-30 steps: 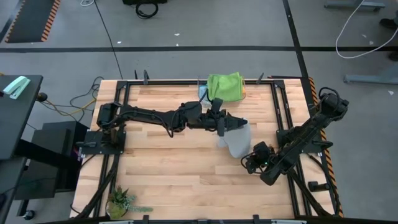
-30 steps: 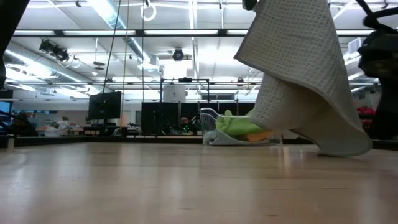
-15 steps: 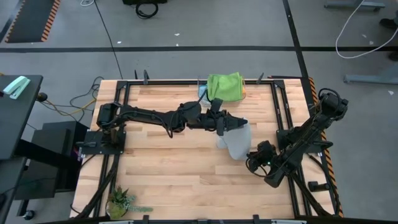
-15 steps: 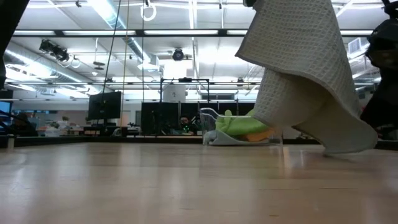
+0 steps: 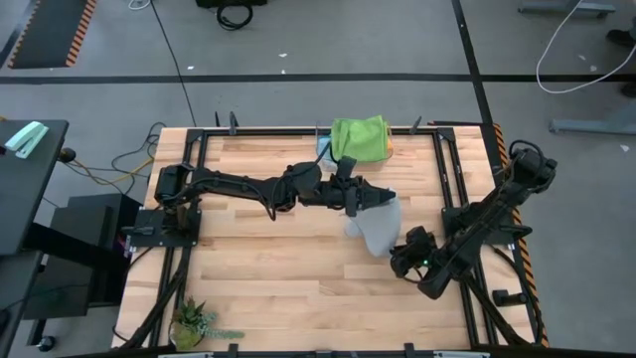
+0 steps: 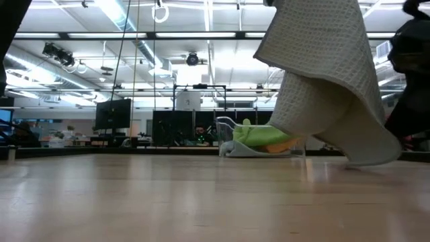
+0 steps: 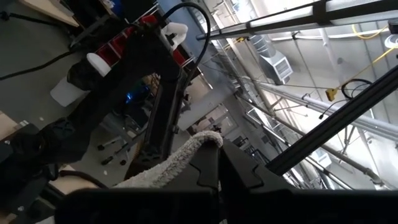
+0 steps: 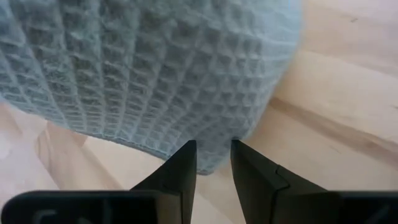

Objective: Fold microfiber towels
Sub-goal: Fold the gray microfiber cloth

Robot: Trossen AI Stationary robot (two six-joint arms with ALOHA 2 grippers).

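Observation:
A light grey towel [image 5: 376, 227] hangs over the middle right of the table, with my left gripper [image 5: 386, 197] shut on its top. In the low view the towel [image 6: 322, 74] drapes down to table height; whether its lower end [image 6: 373, 158] rests on the wood does not show. My right gripper [image 5: 402, 257] is open at that lower end, and its fingertips [image 8: 186, 158] stand just under the towel's bottom edge [image 8: 211, 163]. A green towel [image 5: 360, 137] lies on a stack at the far edge. My left gripper pinches the grey towel's upper edge [image 7: 186, 152] between its two fingers, coming about level from the table's left. The cloth hangs slack below the fingers; one layer or several, I cannot tell. My right gripper is at the bottom edge, but I cannot tell whether it touches the cloth.
The stack under the green towel shows an orange towel [image 6: 279, 144] and a light blue edge [image 5: 323, 149], inside a clear holder [image 6: 227, 138]. Black frame rails [image 5: 445, 169] run along the table's sides. A potted plant stands at the near left, with bare wood to its right.
My right gripper has turned slightly at the wrist while staying beside the towel's lower end. The hanging towel's bottom fold has shifted a little; its top has stayed in my left gripper.

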